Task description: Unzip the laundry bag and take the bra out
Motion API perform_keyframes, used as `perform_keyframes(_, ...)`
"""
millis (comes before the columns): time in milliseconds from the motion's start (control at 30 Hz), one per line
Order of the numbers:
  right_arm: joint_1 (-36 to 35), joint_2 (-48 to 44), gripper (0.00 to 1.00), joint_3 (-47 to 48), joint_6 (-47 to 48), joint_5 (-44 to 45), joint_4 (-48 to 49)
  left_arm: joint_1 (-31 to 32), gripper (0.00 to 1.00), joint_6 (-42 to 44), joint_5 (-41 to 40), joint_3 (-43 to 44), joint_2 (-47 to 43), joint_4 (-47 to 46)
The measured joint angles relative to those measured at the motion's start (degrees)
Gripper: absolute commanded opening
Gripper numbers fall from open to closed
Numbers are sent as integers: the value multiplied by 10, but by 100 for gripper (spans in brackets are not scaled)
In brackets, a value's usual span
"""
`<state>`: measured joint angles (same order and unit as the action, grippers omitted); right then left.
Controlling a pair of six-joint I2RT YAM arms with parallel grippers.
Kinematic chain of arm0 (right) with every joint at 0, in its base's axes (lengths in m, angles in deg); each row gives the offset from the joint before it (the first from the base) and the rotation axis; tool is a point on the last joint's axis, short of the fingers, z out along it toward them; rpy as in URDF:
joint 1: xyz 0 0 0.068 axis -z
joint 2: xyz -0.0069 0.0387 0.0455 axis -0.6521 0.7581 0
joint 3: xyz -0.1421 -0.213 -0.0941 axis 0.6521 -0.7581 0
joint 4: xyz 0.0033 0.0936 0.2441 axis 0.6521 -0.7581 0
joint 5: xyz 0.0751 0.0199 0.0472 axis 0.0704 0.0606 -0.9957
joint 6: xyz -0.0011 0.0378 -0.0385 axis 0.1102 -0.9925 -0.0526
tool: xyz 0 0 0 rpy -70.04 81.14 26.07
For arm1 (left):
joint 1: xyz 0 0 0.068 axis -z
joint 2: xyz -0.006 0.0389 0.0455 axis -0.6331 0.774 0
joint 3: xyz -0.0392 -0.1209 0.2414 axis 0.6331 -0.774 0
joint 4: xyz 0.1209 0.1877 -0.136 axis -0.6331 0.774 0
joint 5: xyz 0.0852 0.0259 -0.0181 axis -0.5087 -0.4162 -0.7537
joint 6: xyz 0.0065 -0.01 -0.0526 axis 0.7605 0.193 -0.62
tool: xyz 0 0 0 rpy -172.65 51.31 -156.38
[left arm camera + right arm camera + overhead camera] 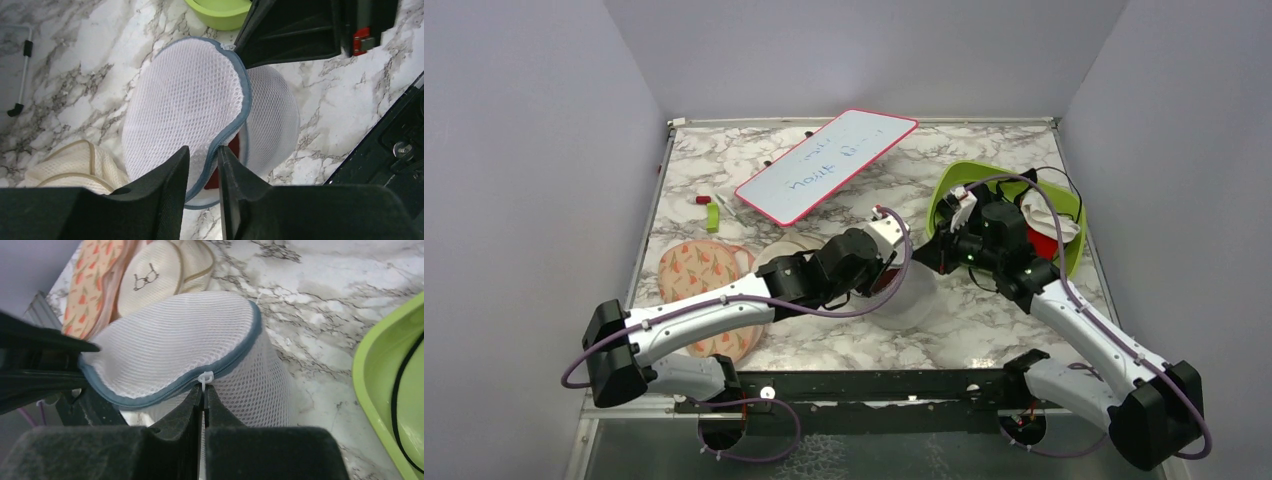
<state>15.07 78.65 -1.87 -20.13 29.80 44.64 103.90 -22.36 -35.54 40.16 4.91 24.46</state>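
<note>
bra [227, 146] seen from left wrist, not right; right end effector [205, 400] pinching zip pull [205, 376]

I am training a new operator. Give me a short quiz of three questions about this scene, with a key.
1. True or false: the right gripper is shut on the zip pull of the laundry bag.
2. The bra seen through the open zip is: A green; B dark red; C yellow.
3. Fill in: the green bowl stands on the ___ arm's side.
Key: 1 true; 2 B; 3 right.
</note>
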Motion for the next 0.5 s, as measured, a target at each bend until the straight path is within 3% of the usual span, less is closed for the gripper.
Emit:
perform_keyframes(233,2,-19,1,-7,9,-66,9,0,63,2,2,22,57,21)
perform_keyframes(500,2,-29,1,-22,8,-103,23,3,86,-2,20,56,84,29)
